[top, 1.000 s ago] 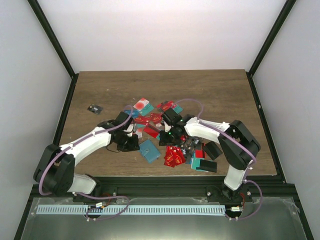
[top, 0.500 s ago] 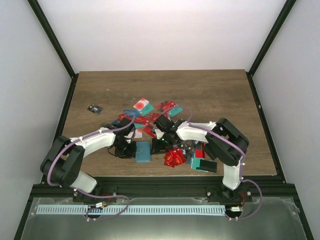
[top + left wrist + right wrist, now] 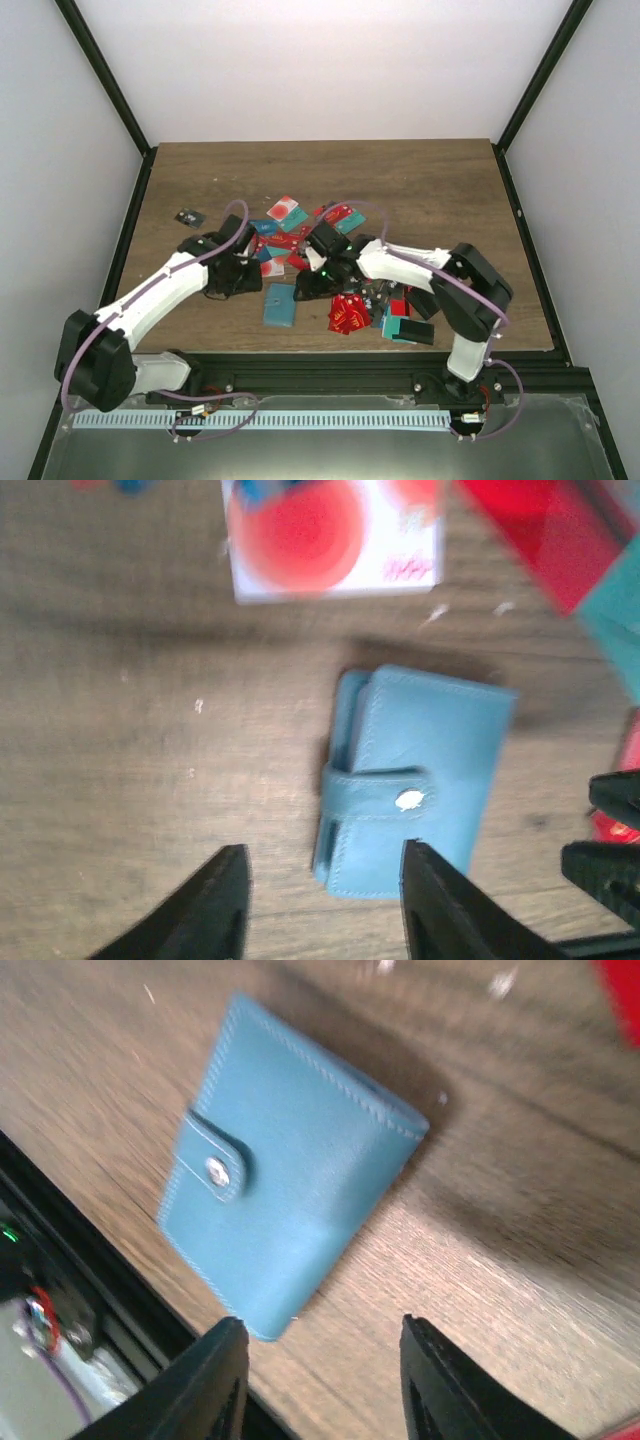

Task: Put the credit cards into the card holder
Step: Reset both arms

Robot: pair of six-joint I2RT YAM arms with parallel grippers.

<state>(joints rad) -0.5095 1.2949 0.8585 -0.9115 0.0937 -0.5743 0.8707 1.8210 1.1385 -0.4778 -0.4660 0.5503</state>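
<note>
Card holder [image 3: 280, 305] lies shut at near edge of table [image 3: 440, 180], long axis near-far. L gripper [image 3: 325, 852] just far-left of it, R gripper [image 3: 322, 1325] just far-right. Both jaws part-open, empty, abt equally close. Credit cards [image 3: 300, 236] heaped beyond.

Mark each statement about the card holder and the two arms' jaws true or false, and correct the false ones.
1. The card holder lies on the table with its snap strap fastened. True.
2. The left jaws grip the card holder. False: they stand apart, holding nothing.
3. A white card with a red blot lies near the card holder. True.
4. The right jaws hold a red card. False: they stand open and empty.
</note>
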